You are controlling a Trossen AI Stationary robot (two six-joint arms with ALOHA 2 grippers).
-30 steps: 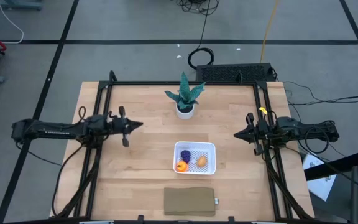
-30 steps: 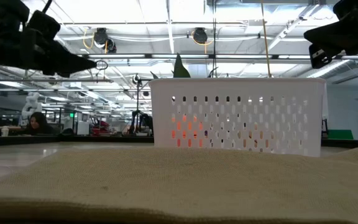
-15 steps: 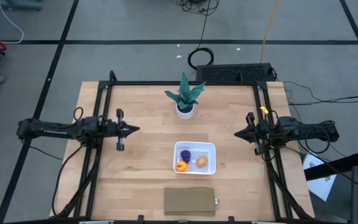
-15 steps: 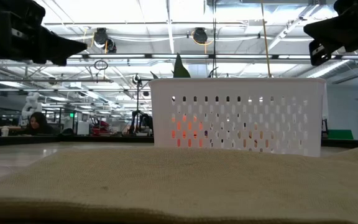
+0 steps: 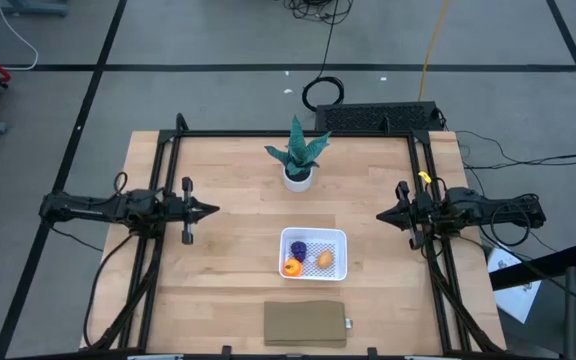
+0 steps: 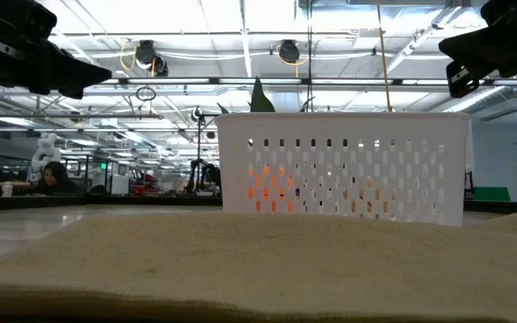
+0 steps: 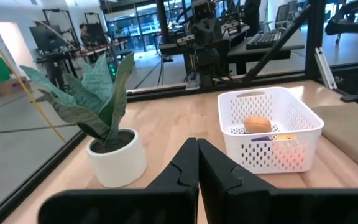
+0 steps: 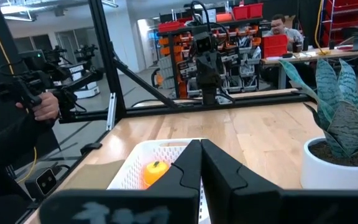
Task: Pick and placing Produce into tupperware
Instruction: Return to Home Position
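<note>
The white tupperware (image 5: 314,253) sits on the table's middle, toward the near edge, and holds all three produce pieces: the orange one (image 5: 291,267), the dark purple one (image 5: 297,249) and the tan-yellow one (image 5: 324,260). In the left wrist view the tupperware (image 7: 270,129) shows the tan piece (image 7: 257,124) inside; in the right wrist view the orange piece (image 8: 155,172) shows. My left gripper (image 5: 212,211) hangs shut over the table's left part. My right gripper (image 5: 381,215) hangs shut at the right edge. Both are apart from the tupperware.
A teal potted plant (image 5: 298,158) stands at the far middle. A flat brown slab (image 5: 306,323) lies at the near edge, in front of the tupperware. Black frame rails (image 5: 153,260) run along both sides. A person (image 8: 36,106) stands beyond the table's near side.
My left arm has drawn back toward the table's left edge, staying shut, with its wrist turning about its axis. The tupperware and produce have not moved.
</note>
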